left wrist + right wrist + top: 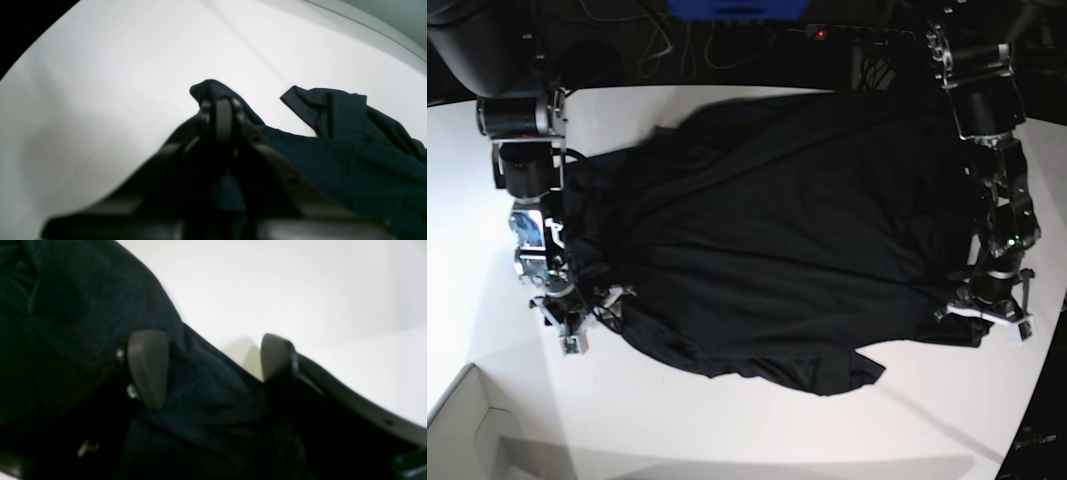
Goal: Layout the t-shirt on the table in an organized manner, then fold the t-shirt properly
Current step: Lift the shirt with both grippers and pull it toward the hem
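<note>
Pale box corner [472, 425] at lower left; tangled cables [677, 35] and blue object [737, 8] beyond.

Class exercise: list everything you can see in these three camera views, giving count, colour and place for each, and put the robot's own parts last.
t-shirt: one, black, spread wrinkled across the middle of the table, between the two arms.
table: one, white, under everything.
box corner: one, pale, base view's bottom left.
cables: several, dark and pale, behind the table's far edge.
left gripper: one, dark, shut on the t-shirt's edge.
right gripper: one, dark with grey pads, open astride the t-shirt's edge.
</note>
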Robot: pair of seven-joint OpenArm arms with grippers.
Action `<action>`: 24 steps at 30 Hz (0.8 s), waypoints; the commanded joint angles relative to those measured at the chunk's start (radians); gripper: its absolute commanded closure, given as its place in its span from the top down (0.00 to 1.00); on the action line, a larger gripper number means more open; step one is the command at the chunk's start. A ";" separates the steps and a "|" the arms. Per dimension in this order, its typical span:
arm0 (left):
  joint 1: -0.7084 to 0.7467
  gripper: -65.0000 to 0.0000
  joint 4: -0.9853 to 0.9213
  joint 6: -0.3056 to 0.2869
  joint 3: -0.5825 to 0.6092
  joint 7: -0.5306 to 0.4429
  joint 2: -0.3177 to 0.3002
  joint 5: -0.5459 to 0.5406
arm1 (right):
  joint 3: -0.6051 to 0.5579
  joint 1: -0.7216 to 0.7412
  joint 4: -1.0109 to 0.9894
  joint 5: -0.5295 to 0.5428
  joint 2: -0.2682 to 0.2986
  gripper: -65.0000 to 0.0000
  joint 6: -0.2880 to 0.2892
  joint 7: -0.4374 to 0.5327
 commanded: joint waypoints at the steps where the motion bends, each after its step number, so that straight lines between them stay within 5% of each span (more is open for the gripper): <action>1: -0.028 0.00 0.019 -0.003 -0.003 -0.029 -0.015 -0.005 | 0.000 0.019 0.010 0.007 0.008 0.51 0.003 -0.016; 5: -0.028 0.00 0.048 -0.003 -0.006 -0.029 -0.015 -0.007 | 0.007 0.025 0.019 0.007 0.026 0.03 0.003 -0.014; 6: -0.027 0.00 0.062 -0.003 -0.017 -0.029 -0.015 -0.010 | 0.008 0.025 0.037 0.008 0.032 0.00 0.003 -0.016; 16: -0.025 0.00 0.188 -0.003 -0.126 -0.018 -0.007 -0.014 | 0.231 -0.087 0.432 0.008 0.011 0.00 0.003 -0.028; 24: -0.085 0.00 0.126 -0.003 -0.084 -0.027 -0.005 -0.014 | 0.292 -0.088 0.478 0.008 -0.001 0.00 0.002 -0.028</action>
